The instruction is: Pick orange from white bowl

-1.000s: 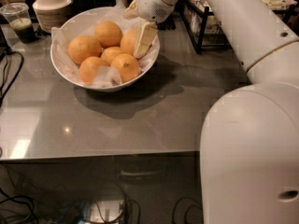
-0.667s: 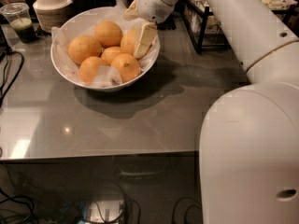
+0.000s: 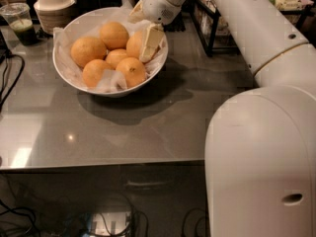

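Note:
The white bowl (image 3: 64, 75), wide and lined with crinkled white paper, stands on the grey table and holds several oranges. My gripper (image 3: 143, 27) reaches down over the bowl's back right rim. Its fingers are apart. One cream finger (image 3: 151, 42) is inside the bowl, against the right side of the back right orange (image 3: 133, 44). The other finger (image 3: 136, 12) is above the rim behind it. Nothing is lifted. Other oranges lie at the back (image 3: 114, 34), left (image 3: 88, 51) and front (image 3: 131, 71).
A stack of beige ribbed bowls (image 3: 53, 6) and a plastic cup with green drink (image 3: 19, 23) stand at the back left. A dark wire rack (image 3: 217, 28) is at the back right. My white arm (image 3: 261, 132) fills the right side. Cables hang at the left edge.

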